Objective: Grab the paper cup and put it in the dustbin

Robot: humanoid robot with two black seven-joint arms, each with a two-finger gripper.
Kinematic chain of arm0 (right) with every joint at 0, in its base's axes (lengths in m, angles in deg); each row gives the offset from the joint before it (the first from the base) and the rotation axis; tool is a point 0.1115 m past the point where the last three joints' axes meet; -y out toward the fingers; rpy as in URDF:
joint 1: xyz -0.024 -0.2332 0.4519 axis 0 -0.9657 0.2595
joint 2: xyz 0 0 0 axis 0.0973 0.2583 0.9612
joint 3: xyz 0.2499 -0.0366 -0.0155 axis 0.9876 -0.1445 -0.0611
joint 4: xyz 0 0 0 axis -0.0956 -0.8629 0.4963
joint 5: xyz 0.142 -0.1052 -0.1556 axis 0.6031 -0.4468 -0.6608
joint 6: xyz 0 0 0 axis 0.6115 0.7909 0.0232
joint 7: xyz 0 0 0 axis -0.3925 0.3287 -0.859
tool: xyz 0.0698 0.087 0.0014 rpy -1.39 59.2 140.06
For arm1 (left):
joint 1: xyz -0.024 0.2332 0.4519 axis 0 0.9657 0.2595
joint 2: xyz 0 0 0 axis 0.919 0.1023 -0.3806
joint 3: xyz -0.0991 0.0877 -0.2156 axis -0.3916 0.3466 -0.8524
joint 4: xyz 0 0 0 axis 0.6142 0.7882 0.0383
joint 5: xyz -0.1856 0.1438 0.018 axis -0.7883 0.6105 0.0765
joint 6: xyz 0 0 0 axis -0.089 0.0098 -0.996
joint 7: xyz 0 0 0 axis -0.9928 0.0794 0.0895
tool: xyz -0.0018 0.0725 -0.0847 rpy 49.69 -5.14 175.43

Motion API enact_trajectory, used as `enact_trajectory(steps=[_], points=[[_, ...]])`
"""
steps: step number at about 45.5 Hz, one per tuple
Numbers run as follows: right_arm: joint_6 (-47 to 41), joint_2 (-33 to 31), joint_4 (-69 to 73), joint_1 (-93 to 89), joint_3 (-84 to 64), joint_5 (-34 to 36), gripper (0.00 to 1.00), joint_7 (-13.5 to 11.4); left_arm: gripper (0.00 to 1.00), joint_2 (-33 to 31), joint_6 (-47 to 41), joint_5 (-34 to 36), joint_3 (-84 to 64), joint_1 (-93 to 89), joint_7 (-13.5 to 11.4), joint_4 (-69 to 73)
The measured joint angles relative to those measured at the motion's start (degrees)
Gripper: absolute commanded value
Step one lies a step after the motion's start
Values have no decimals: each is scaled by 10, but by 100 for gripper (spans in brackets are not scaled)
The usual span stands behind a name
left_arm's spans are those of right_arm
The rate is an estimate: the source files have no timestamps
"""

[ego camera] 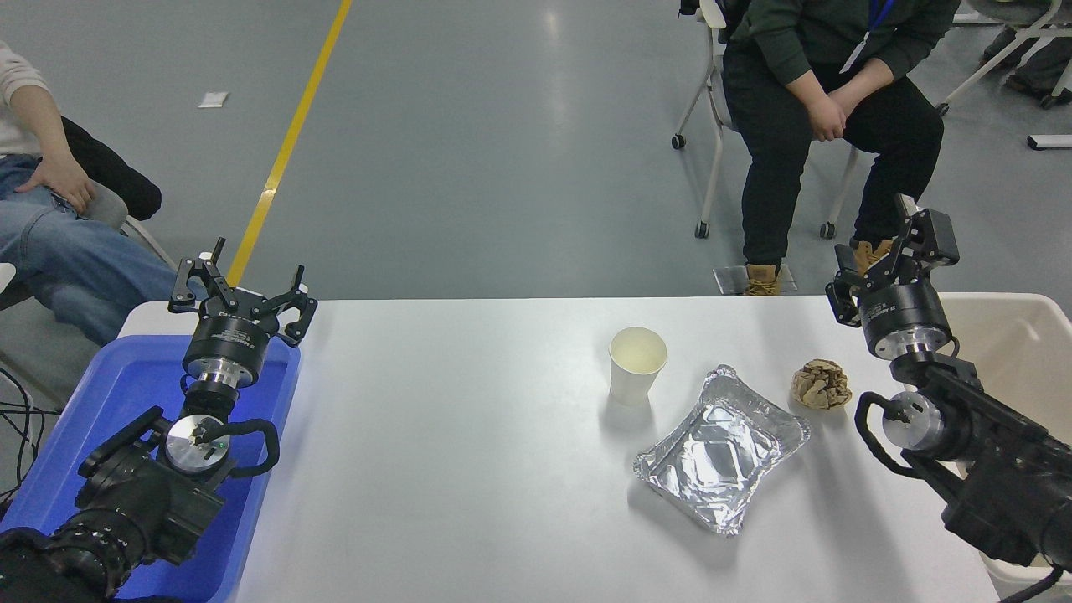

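On white table [469, 469], unmarked paper cup [637, 365]; right end effector [888, 260] agape beside dustbin [1017, 352].

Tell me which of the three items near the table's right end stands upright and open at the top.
The paper cup: it stands on its base, mouth up. The foil tray lies flat and shallow, and the crumpled brown paper ball is just a wad.

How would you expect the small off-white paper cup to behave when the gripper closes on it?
The small off-white paper cup looks empty, so probably very light. Its thin paper walls would likely crush under a firm squeeze. Standing upright and tapering to a narrower base, it may tip if nudged.
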Motion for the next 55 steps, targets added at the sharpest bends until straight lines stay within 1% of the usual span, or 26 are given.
enact_trajectory(steps=[55], points=[[-4, 4, -4, 1, 0, 1, 100, 0, 99, 0, 0, 0, 0, 0, 0, 0]])
